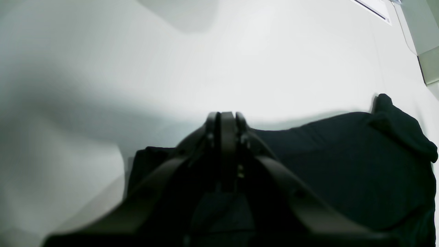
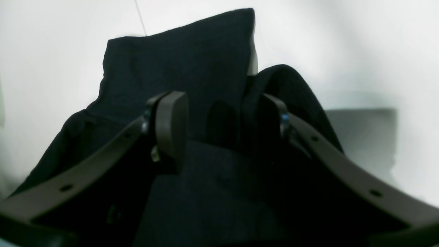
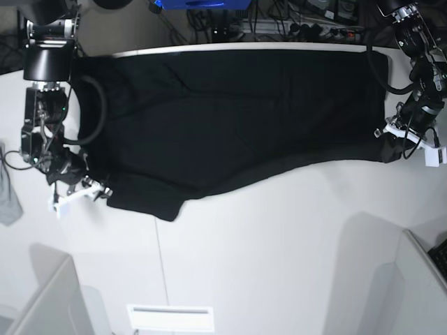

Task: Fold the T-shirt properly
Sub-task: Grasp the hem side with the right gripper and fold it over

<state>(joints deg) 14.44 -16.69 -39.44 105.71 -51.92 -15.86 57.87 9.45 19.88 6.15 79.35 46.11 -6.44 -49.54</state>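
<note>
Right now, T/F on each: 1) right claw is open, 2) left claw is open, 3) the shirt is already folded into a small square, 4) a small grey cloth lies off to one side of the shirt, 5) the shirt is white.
1) True: the right claw stands open, with black cloth between its pads.
2) False: the left claw is shut, pads pressed together.
3) False: the T-shirt lies stretched long across the table, between the two arms.
4) True: a small grey cloth lies at the base view's left edge, apart from the shirt.
5) False: it is black.
</note>
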